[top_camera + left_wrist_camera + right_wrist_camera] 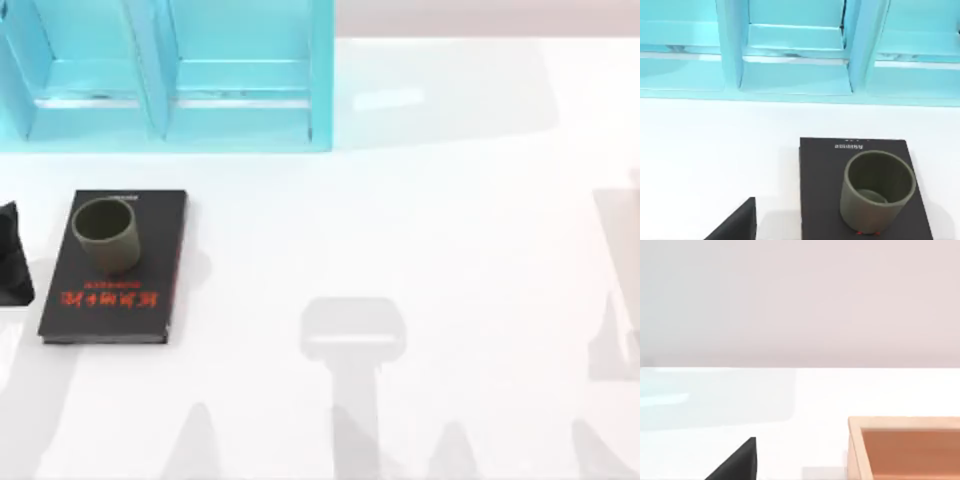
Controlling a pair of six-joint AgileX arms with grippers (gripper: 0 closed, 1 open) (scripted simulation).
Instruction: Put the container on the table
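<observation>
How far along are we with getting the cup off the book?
Nothing is done yet: the container stands upright on the black book, not on the table. In hand: the left end effector sits at the table's left edge beside the book, apart from the cup, holding nothing I can see. Left to do: grasp the cup, lift it and set it on bare white surface.
</observation>
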